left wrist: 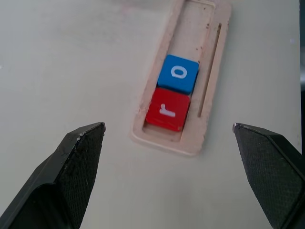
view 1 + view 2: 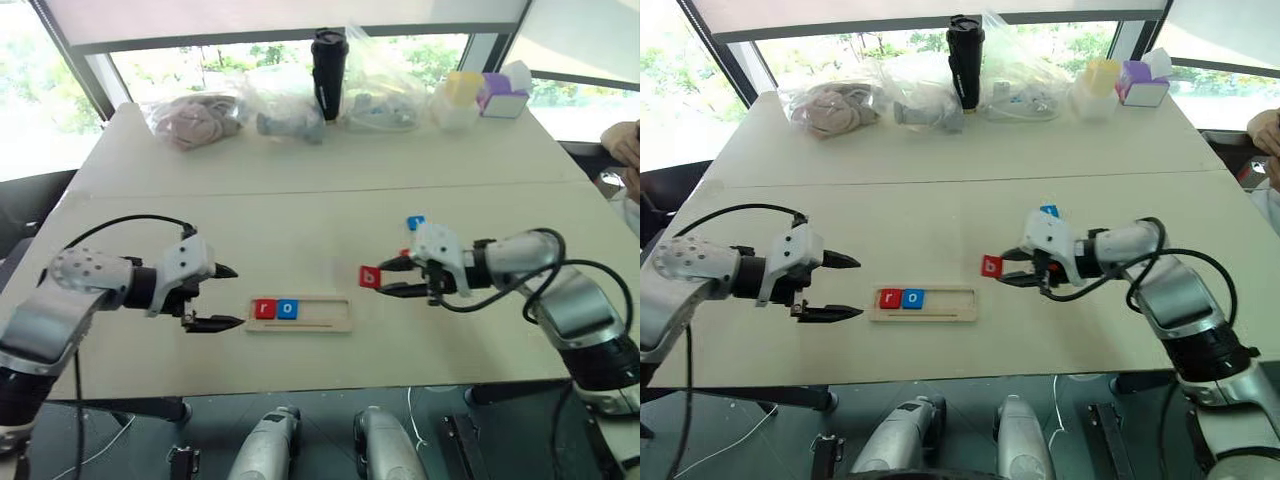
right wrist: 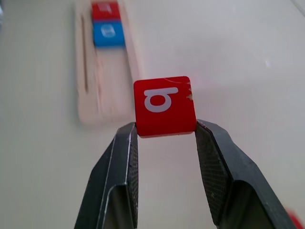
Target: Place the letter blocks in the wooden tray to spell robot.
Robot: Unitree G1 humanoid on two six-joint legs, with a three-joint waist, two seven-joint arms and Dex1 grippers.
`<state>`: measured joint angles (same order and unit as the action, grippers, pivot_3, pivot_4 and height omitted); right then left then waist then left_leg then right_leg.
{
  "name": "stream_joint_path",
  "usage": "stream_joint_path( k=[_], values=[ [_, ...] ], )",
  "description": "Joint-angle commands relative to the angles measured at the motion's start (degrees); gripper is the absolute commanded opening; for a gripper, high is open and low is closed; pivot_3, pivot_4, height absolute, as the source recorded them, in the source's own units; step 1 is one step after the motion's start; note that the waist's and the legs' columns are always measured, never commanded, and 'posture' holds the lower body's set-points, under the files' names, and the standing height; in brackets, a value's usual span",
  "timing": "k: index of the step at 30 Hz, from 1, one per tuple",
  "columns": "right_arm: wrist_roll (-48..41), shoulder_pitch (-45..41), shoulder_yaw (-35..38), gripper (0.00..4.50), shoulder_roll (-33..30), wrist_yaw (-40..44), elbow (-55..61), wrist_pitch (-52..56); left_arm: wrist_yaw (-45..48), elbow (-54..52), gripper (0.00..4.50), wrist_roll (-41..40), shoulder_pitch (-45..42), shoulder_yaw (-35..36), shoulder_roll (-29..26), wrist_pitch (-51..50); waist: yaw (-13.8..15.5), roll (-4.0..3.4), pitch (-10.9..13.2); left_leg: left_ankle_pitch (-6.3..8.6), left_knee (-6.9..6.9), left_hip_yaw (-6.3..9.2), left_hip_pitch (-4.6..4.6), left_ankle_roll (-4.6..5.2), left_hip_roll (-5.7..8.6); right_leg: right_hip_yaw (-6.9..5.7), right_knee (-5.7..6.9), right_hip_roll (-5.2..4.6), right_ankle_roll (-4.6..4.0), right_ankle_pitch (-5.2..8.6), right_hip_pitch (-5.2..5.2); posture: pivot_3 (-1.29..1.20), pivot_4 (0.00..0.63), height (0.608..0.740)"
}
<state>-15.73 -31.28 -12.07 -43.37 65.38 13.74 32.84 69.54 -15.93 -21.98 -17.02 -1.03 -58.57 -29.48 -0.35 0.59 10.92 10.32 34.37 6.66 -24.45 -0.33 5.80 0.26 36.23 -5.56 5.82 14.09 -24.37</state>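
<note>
item: red b block (image 3: 165, 106), one. pinched between the fingertips of the right gripper (image 2: 388, 281), lifted off the table (image 2: 300, 200), to the right of the wooden tray (image 2: 300, 313) and apart from it.

item: wooden tray, one. lies on the near part of the table, between the two grippers. red r block (image 1: 167, 109) sits at its left end, blue o block (image 1: 178, 74) touching it on the right; the remainder of the slot to the right is bare wood.

item: left gripper (image 2: 225, 297), fingers spread wide, holding nothing, just beside the tray's left end.

item: blue block (image 2: 415, 221), one, on the table behind the right gripper; letter unreadable. a sliver of red shows just by the gripper, too hidden to name.

open room: bare tabletop around the tray on all sides; near table edge lies just below the tray.

far edge: plastic bags (image 2: 200, 120), a black bottle (image 2: 328, 60), small boxes (image 2: 485, 95).
</note>
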Motion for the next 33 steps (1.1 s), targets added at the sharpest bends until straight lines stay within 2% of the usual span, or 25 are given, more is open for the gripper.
stream_joint_path(
  k=[1, 5, 11, 16, 33],
  values=[
    [-0.8, -2.7, -3.0, 1.14, 3.7, -2.2, 2.4, 4.4, -0.3, -1.1, 4.5, -0.4, -0.7, 2.0, -0.8, 0.4, 0.3, 0.01, 0.0, 0.0, 0.01, 0.0, 0.0, 0.0, 0.02, 0.0, -0.04, -0.01, 0.0, 0.0, 0.03, 0.0, 0.15, 0.74],
    [3.6, -4.5, -9.9, 1.14, 5.6, -2.5, 1.2, 3.8, -2.7, -2.8, 4.5, -0.1, 0.4, 2.3, 0.0, -0.8, 0.7, 0.01, 0.0, 0.0, 0.02, -0.06, -0.02, 0.01, 0.1, 0.01, -0.07, -0.04, 0.13, -0.08, 0.01, 0.0, 0.15, 0.74],
    [8.5, -6.2, -15.1, 1.14, 6.9, -2.4, -2.6, 1.4, -4.8, -6.9, 4.5, -2.7, 3.9, 4.1, 0.5, -3.4, 0.5, 0.01, 0.0, -0.01, 0.02, -0.06, -0.01, 0.0, 0.09, 0.01, -0.02, 0.0, 0.17, -0.12, -0.02, 0.0, 0.15, 0.74],
    [10.1, -7.2, -17.1, 1.14, 9.6, -2.4, -4.8, 0.8, -5.9, -9.6, 4.5, -4.1, 5.8, 4.6, 0.4, -4.9, -0.4, 0.01, 0.0, -0.02, 0.01, -0.05, 0.01, -0.01, 0.04, 0.0, 0.01, 0.04, 0.15, -0.14, -0.03, 0.0, 0.15, 0.74],
    [15.4, -9.1, -20.5, 1.14, 14.6, -3.6, -6.0, 2.0, -7.6, -10.0, 4.5, -4.4, 5.7, 3.1, 1.3, -5.2, -0.4, 0.01, 0.0, -0.04, 0.02, -0.06, 0.03, -0.04, 0.04, 0.01, 0.04, 0.09, 0.15, -0.17, -0.04, 0.0, 0.15, 0.74]
  ],
)
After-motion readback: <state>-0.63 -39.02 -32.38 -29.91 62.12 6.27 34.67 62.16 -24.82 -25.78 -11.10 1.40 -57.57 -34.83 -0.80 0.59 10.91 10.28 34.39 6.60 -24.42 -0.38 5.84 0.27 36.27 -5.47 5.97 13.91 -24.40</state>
